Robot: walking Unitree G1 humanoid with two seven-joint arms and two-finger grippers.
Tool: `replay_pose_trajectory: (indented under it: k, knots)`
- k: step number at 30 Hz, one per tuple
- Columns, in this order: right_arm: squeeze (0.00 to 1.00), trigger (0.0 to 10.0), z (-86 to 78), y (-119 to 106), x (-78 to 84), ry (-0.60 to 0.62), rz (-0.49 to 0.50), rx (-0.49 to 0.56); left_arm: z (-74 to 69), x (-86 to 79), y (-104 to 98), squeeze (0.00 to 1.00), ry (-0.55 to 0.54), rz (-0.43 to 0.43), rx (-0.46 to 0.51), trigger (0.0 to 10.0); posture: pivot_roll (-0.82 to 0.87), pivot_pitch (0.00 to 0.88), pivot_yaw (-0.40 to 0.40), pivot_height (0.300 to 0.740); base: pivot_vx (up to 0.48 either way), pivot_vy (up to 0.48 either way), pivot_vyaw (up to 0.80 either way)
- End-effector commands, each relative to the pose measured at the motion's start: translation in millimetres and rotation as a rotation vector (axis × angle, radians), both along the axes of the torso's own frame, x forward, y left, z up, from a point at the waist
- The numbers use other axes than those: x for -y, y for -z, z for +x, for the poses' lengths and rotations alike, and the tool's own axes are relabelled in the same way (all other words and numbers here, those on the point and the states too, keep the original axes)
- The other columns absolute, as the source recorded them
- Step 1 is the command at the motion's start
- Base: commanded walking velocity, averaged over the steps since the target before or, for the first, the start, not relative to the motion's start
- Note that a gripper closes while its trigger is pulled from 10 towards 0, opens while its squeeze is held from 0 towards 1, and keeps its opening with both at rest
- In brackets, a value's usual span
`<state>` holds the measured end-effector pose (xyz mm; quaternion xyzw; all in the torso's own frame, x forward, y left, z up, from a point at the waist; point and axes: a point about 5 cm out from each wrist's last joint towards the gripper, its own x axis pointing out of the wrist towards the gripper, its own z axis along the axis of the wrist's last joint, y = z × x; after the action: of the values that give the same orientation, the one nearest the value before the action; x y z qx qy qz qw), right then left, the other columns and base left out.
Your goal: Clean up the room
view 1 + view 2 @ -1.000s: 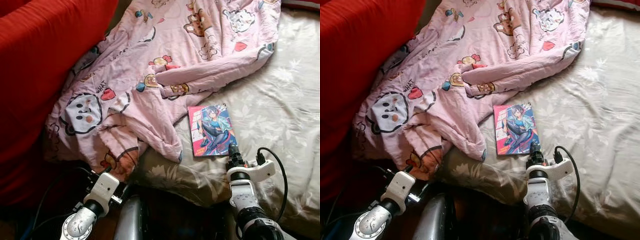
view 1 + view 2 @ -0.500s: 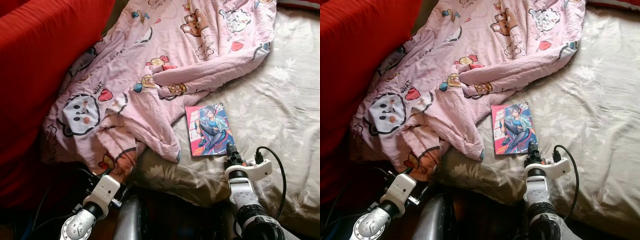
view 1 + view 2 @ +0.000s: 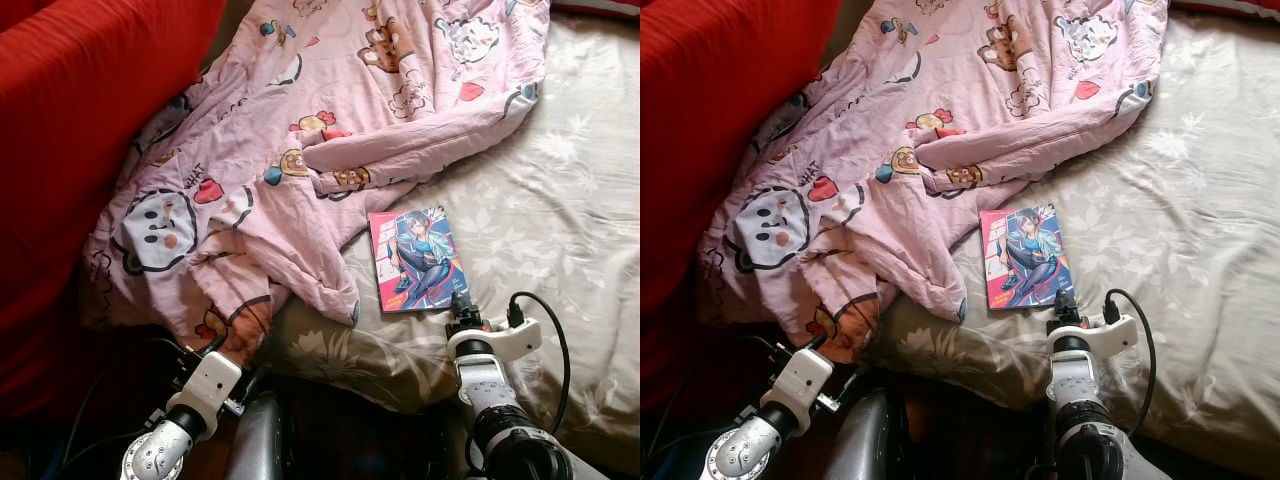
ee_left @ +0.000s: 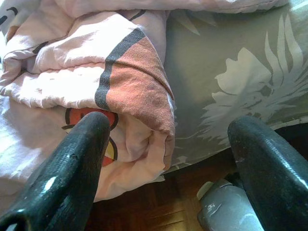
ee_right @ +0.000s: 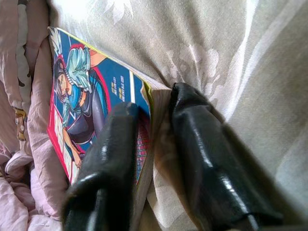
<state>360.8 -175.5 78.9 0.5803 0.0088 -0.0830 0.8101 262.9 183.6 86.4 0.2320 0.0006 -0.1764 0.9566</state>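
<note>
A comic book (image 3: 415, 258) with a bright illustrated cover lies flat on the grey floral bedsheet (image 3: 560, 230), beside a crumpled pink cartoon-print blanket (image 3: 300, 130). My right gripper (image 3: 459, 304) is at the book's near right corner. In the right wrist view one finger (image 5: 115, 144) rests on the cover of the book (image 5: 82, 86) and the other presses the edge from the sheet side, so the gripper (image 5: 155, 98) is shut on the book's edge. My left gripper (image 3: 198, 348) hangs low by the bed's edge, open, facing the blanket's drooping corner (image 4: 125, 86).
A large red cushion or cover (image 3: 80, 120) rises along the left side. The blanket's lower corner hangs over the mattress edge toward the dark wooden floor (image 4: 144, 211). Bare sheet stretches to the right of the book.
The camera has shifted slightly. My right gripper is still at the book's near corner. The left arm stays put.
</note>
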Motion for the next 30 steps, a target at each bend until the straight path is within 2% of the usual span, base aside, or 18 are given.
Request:
replay_pose_trajectory:
  k: [1,11,12,13,15,22,23,26,27,30]
  knots:
    - [0.0,0.0,-9.6,20,-20.4,-0.074,0.032,-0.079,-6.9,-4.6,9,0.0,-0.004,0.027,-0.04,10.0,0.24,0.382,0.172,0.574,0.0,0.0,0.0]
    - [0.0,0.0,-4.3,10,-20.3,-0.092,-0.042,-0.029,-2.6,-3.7,8,0.0,-0.004,0.027,-0.035,10.0,0.23,0.371,0.173,0.574,0.0,0.0,0.0]
    - [0.0,0.0,-2.7,6,-20.2,-0.1,-0.096,-0.011,-1.5,-3.6,8,0.0,-0.006,0.027,-0.033,10.0,0.22,0.369,0.172,0.574,0.0,0.0,0.0]
    - [0.0,0.0,-2.7,6,-20.2,-0.1,-0.096,-0.011,-1.5,-3.6,8,0.0,-0.006,0.027,-0.033,10.0,0.22,0.369,0.172,0.574,0.0,0.0,0.0]
    - [0.0,0.0,1.7,-5,-22.7,-0.12,-0.183,0.065,1.0,-2.8,8,0.0,-0.009,0.026,-0.03,10.0,0.21,0.369,0.171,0.574,0.0,0.0,0.0]
    - [0.0,0.0,3.9,-19,-26.5,-0.143,-0.298,0.188,5.6,0.5,7,0.0,-0.01,0.02,-0.024,10.0,0.19,0.364,0.165,0.574,0.0,0.0,0.0]
    - [0.0,0.0,3.1,-22,-26.8,-0.147,-0.331,0.227,7.4,2.0,7,0.0,-0.009,0.016,-0.021,10.0,0.18,0.363,0.162,0.574,0.0,0.0,0.0]
    - [0.0,0.0,2.3,-24,-27.0,-0.15,-0.354,0.255,9.0,3.3,7,0.0,-0.009,0.013,-0.019,10.0,0.17,0.362,0.16,0.574,0.0,0.0,0.0]
    - [0.0,0.0,-7.9,-25,-24.4,-0.148,-0.403,0.331,13.8,7.5,7,0.0,-0.01,0.001,-0.014,10.0,0.14,0.354,0.145,0.574,0.0,0.0,0.0]
    - [0.0,0.0,-14.2,-21,-19.5,-0.135,-0.416,0.326,15.5,9.1,7,0.0,-0.012,-0.003,-0.012,10.0,0.13,0.352,0.137,0.574,0.0,0.0,0.0]
